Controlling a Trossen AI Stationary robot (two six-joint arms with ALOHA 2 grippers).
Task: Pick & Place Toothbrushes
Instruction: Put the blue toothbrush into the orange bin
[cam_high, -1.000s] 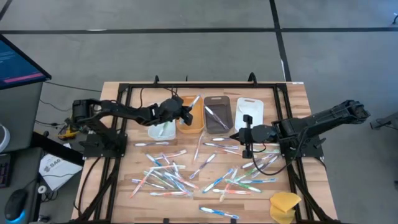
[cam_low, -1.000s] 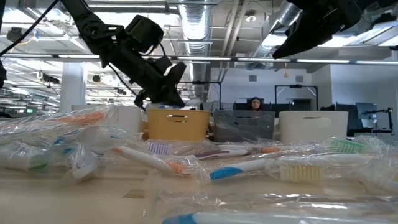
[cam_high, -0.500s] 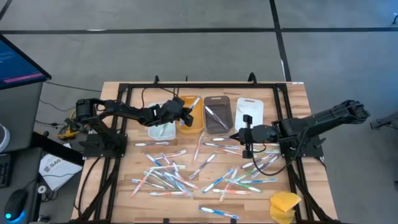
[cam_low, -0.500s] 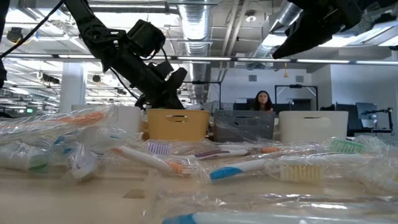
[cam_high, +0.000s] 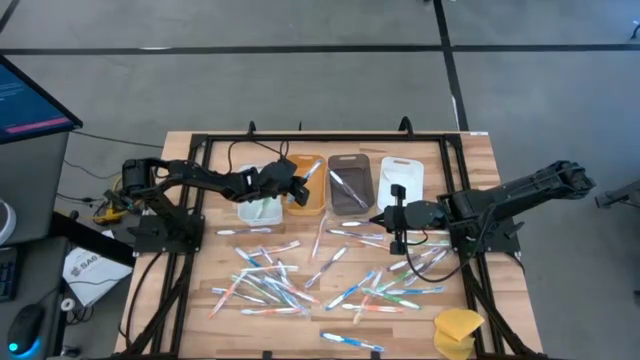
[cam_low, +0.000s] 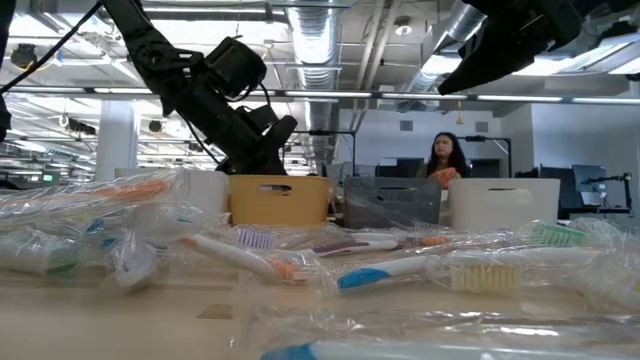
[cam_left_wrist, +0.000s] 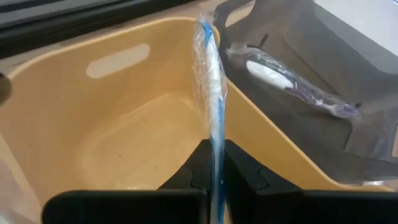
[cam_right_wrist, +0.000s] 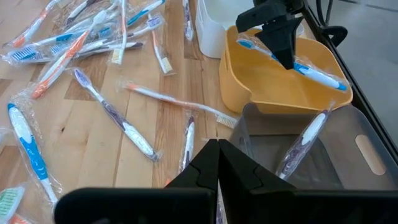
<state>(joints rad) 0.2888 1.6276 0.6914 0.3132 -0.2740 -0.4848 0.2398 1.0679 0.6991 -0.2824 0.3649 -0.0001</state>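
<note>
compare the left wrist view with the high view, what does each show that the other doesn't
Only the left wrist view shows the clear wrapper on the blue toothbrush and the yellow bin's bare floor. Only the high view shows the loose toothbrushes scattered on the table, the yellow sponge, the white bin and the right gripper, shut and empty. Both show the left gripper shut on the blue toothbrush over the yellow bin, beside the grey bin holding one toothbrush.

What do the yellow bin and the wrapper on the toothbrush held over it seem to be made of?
Yellow bin: probably moulded plastic with a matte finish; smooth rounded walls and a cut-out handle slot. Wrapper on the blue toothbrush: apparently thin clear plastic film, glossy; it crinkles and shines. The left gripper has its jaws shut on this brush.
</note>
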